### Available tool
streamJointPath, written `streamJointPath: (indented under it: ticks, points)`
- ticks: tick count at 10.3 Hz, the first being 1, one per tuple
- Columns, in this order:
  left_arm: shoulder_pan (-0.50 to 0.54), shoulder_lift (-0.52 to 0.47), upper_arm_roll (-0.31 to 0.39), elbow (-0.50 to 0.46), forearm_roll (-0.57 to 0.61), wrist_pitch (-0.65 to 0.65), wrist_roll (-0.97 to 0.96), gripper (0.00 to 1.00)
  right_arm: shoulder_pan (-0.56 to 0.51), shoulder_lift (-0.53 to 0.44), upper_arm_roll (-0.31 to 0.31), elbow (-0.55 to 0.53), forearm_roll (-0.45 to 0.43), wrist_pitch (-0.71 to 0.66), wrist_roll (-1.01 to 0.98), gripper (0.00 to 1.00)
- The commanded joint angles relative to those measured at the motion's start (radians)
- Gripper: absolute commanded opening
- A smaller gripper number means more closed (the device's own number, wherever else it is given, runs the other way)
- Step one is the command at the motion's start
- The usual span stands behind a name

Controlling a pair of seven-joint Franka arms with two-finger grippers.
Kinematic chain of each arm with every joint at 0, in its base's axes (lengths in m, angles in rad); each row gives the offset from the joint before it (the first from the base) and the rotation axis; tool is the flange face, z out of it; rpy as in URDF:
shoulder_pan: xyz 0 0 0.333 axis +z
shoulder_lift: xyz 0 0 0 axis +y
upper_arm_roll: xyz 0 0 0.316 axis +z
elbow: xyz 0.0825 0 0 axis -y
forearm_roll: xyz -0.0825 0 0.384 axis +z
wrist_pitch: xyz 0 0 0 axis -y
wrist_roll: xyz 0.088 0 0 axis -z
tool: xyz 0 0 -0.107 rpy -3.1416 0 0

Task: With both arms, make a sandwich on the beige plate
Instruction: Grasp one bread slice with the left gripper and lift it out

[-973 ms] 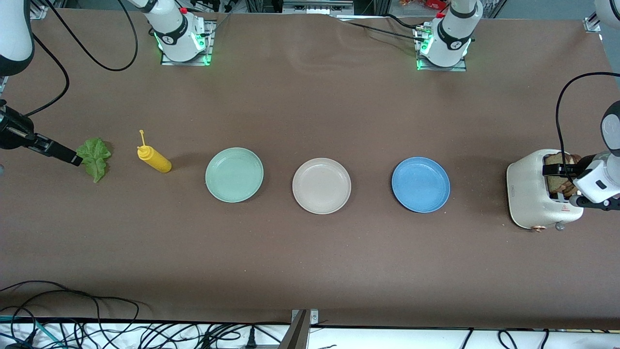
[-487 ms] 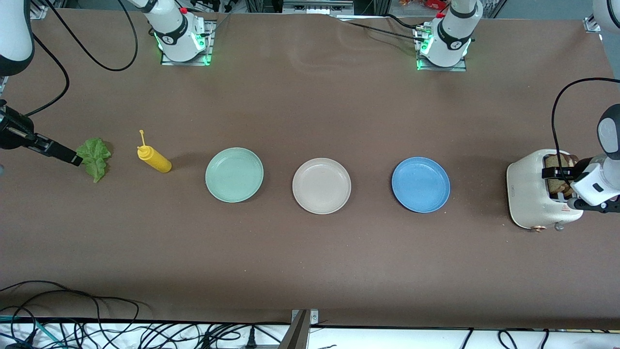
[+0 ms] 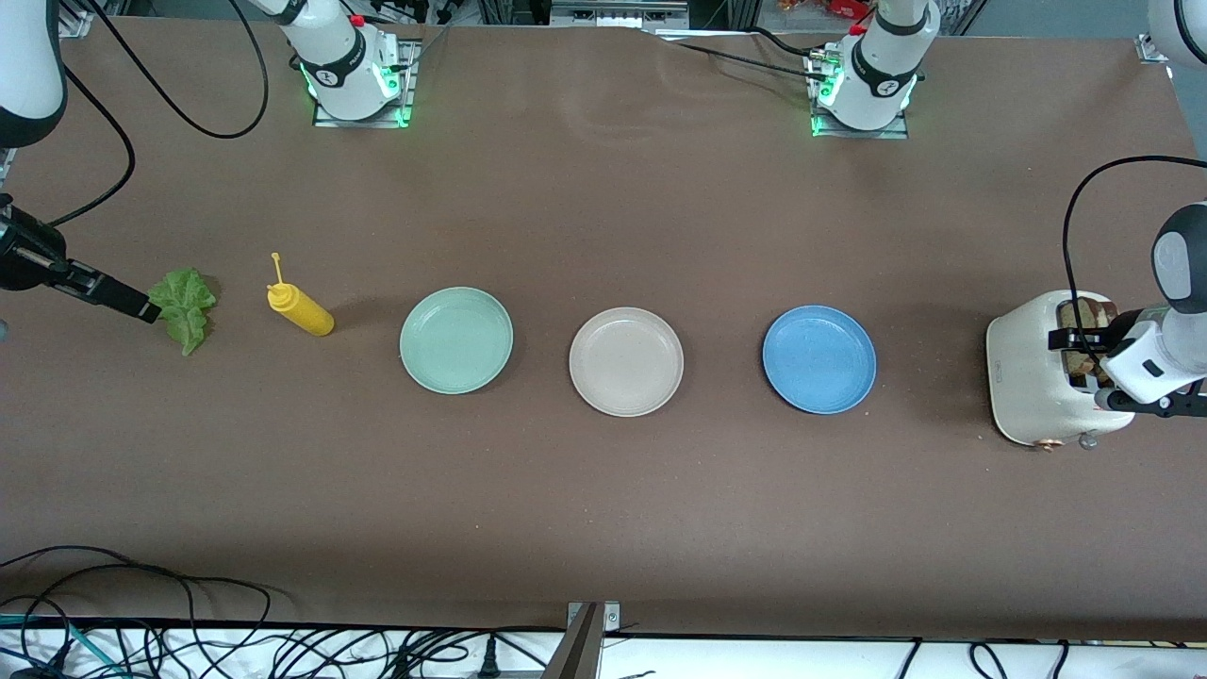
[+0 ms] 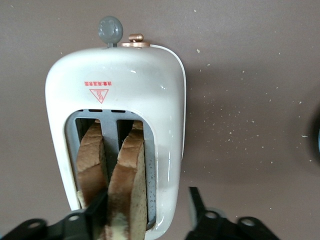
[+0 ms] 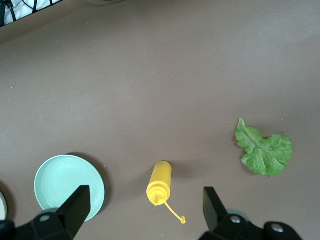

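On the toaster (image 4: 117, 140) we see a red warning triangle under a line of red print too small for us to read; nothing else legible

The brown table (image 3: 603, 490) is carrying lettuce (image 3: 186, 304), a mustard bottle (image 3: 300, 308), mint (image 3: 456, 339), beige (image 3: 626, 361) and blue (image 3: 818, 358) plates, and a toaster (image 3: 1037, 377).

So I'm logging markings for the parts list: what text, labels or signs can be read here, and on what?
Toaster: a red line of print above a red warning triangle; the print is too small to read.
Arm bases, front view: a round dark logo on each, not readable.
Plates, mustard bottle, lettuce: no text visible.
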Motion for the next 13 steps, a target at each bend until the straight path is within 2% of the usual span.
streamJointPath:
  ticks: [1,4,5,6,8,13]
  points:
    - [-0.001,0.021,0.000,0.004,0.037,0.002,-0.011,0.48,0.006,-0.017,-0.007,-0.019,0.015,-0.001,-0.012,1.00]
    - [0.000,0.030,0.000,0.004,0.040,0.002,0.004,0.28,0.006,-0.017,-0.007,-0.019,0.015,-0.001,-0.010,1.00]
    - [0.000,0.030,0.001,0.004,0.040,0.002,0.004,0.17,0.006,-0.017,-0.007,-0.019,0.015,-0.002,-0.010,1.00]
    - [0.000,0.030,0.001,0.008,0.040,-0.001,0.002,0.00,0.006,-0.017,-0.007,-0.020,0.015,-0.001,-0.010,1.00]
    - [-0.003,0.026,0.004,0.019,0.043,-0.010,-0.002,0.00,0.006,-0.017,-0.007,-0.022,0.015,-0.002,-0.010,1.00]
    - [-0.021,0.029,-0.003,0.247,0.044,-0.229,0.001,0.00,0.006,-0.019,-0.007,-0.022,0.015,-0.004,-0.010,1.00]
